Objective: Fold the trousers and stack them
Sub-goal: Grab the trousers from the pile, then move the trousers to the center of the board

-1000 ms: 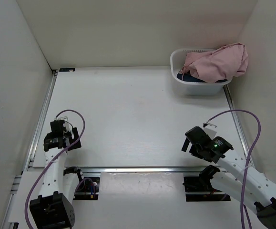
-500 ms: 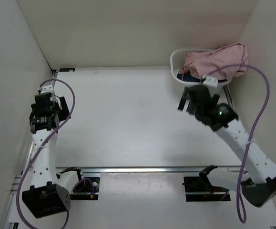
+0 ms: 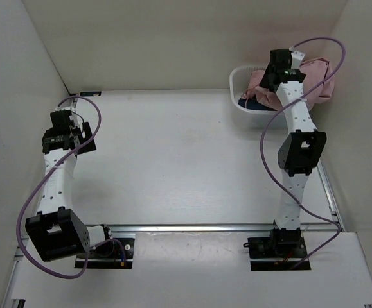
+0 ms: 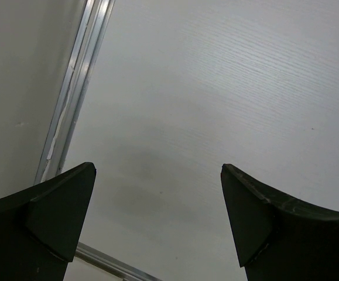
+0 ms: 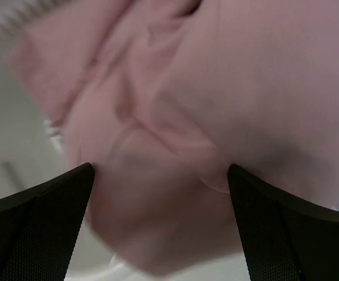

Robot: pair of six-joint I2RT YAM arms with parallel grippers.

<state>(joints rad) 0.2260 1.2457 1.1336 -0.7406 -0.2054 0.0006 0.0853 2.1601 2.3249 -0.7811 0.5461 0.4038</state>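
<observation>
The dusty-pink trousers [image 3: 317,80] lie bunched in a white basket [image 3: 237,96] at the far right of the table. My right gripper [image 3: 277,69] is stretched out over the basket, open, right above the pink fabric. In the right wrist view the trousers [image 5: 175,146] fill the space between and beyond the two spread fingers [image 5: 34,228]. My left gripper [image 3: 67,123] is open and empty above the table's far left side; its wrist view shows the gripper [image 4: 157,175] over bare white table.
A dark blue garment [image 3: 250,101] lies under the pink one in the basket. White walls close in the table at the left, back and right. A metal rail [image 4: 78,88] runs along the table's left edge, another [image 3: 192,227] along the near edge.
My right arm has swung from the near right of the table out to the basket and now hangs over the trousers. My left arm has reached farther along the left edge.
</observation>
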